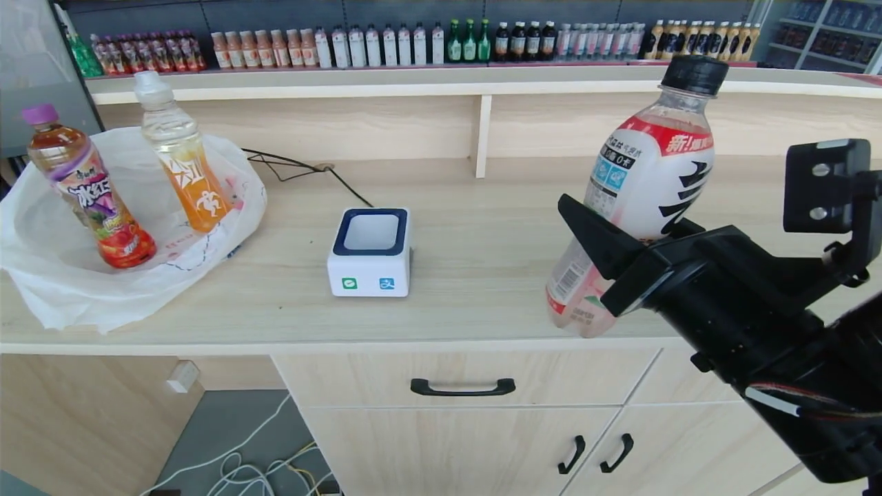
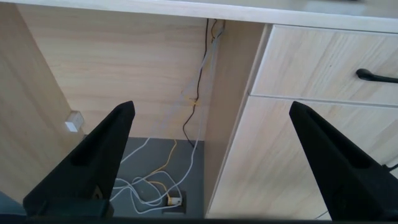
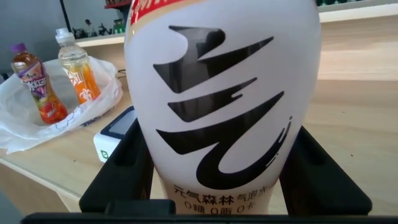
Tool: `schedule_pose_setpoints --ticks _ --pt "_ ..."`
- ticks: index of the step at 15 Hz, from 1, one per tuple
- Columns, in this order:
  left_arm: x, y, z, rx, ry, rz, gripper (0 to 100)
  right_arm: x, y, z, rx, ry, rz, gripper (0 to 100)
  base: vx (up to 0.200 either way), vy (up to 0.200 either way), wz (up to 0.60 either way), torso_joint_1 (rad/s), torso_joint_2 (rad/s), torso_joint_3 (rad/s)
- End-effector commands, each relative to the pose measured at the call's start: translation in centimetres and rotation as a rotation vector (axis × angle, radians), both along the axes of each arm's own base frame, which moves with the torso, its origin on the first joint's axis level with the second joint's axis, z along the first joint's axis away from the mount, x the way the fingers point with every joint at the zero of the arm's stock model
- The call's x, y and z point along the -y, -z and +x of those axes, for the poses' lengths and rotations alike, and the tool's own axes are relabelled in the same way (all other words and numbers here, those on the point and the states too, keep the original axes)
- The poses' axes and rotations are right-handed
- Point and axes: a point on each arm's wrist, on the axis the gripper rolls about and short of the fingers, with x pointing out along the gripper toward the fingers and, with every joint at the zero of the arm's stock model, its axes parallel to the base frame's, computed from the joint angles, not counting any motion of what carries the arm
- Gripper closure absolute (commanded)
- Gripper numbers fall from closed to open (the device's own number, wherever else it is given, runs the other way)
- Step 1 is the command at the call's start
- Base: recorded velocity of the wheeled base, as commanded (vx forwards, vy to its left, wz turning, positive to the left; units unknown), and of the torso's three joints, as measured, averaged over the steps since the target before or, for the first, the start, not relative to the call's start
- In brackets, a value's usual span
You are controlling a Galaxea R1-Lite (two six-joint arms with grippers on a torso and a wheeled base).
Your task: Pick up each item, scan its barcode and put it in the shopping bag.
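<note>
My right gripper [image 1: 637, 251] is shut on a white-labelled bottle [image 1: 637, 186] with a black cap, held tilted above the counter's right front; its barcode faces left and down. The same bottle [image 3: 221, 106] sits between the black fingers [image 3: 121, 174]. The white scanner [image 1: 371, 252] with a dark-rimmed window stands mid-counter, left of the bottle. The white shopping bag [image 1: 62, 282] lies at the left with a purple-capped tea bottle [image 1: 86, 189] and an orange drink bottle [image 1: 180, 155] standing in it. My left gripper [image 2: 211, 162] hangs open below the counter, facing the cabinet.
A black cable [image 1: 303, 169] runs from the scanner toward the back wall. A wooden divider [image 1: 482, 134] stands at the back. Drawers with black handles [image 1: 463, 387] lie under the counter. Cables [image 2: 155, 186] trail on the floor below. A shelf of bottles [image 1: 427, 43] lines the back.
</note>
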Motion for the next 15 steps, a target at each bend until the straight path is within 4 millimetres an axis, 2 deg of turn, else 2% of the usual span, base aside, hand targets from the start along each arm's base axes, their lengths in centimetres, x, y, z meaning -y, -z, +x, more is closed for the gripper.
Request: schedule_pose_setpoints --ticks 1,11,15 --pt "0.00 -0.02 0.01 0.001 0.000 0.000 0 0.07 0.20 -0.14 -0.006 -0.002 -0.002 100 0.000 0.200 0.00 0.007 -0.01 -0.002" --pt "0.00 -0.02 0.00 0.002 0.000 0.004 0 0.47 -0.26 0.30 0.011 0.085 0.031 100 0.000 0.200 0.00 0.001 0.00 0.006" --pt "0.00 -0.02 0.00 0.002 0.000 0.006 0 0.38 -0.43 0.47 0.031 0.091 0.008 100 0.000 0.000 0.00 0.000 0.00 0.000"
